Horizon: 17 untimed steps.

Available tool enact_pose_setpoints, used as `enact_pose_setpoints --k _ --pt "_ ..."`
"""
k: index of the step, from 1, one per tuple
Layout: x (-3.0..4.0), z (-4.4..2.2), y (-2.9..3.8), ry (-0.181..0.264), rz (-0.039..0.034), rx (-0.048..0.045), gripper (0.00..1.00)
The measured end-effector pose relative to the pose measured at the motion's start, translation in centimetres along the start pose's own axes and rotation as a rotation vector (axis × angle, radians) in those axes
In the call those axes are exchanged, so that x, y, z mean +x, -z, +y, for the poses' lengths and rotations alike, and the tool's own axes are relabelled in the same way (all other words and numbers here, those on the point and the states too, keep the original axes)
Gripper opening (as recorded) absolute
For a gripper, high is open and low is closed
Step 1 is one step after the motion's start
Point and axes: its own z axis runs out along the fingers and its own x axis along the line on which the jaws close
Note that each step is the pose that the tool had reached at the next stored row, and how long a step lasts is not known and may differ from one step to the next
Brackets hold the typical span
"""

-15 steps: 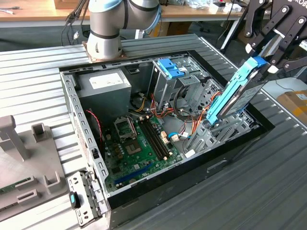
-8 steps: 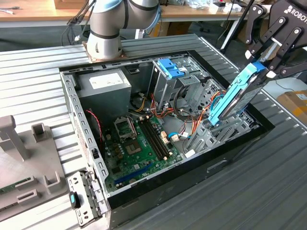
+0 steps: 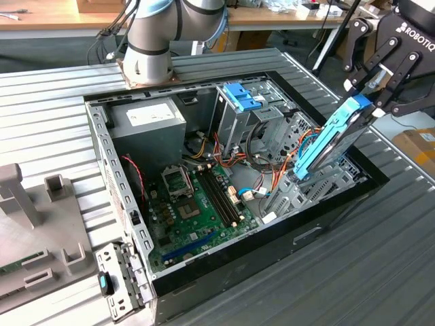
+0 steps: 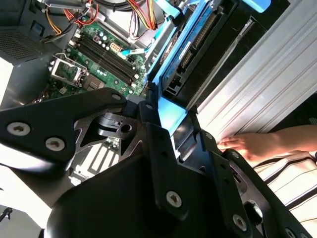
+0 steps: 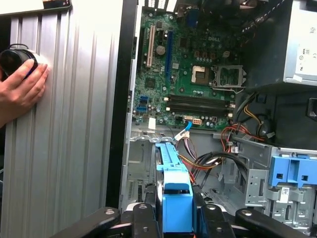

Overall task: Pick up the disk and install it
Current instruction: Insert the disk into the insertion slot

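Black metal fingers (image 5: 147,220) pinch the slim, blue-framed disk (image 3: 333,139) tilted over the case (image 3: 326,217).

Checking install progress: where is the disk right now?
On the exterior view's right, the disk is held tilted in the gripper, its lower end reaching into the computer case beside the orange cables.

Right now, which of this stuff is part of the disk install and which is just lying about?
Job: disk, tilted, clamped in the hand; open computer case below it.
Lying about: grey fixture block on the exterior view's left; power supply; blue clip on the tall cage; person's hand on the table.
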Motion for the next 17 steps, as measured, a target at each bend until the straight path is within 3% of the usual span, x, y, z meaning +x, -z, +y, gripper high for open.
enact_pose_setpoints --k 6,9,11,17 --pt "-0.14 -0.2 -0.46 0.0 -0.0001 0.0 0.37" --pt "-0.09 -0.21 -1.01 -0.002 0.0003 0.0002 0.37" --pt "-0.08 -0.23 -1.12 -0.038 0.0055 0.0026 0.37" --pt "-0.17 -0.23 -1.43 -0.056 0.0066 0.0041 0.37"
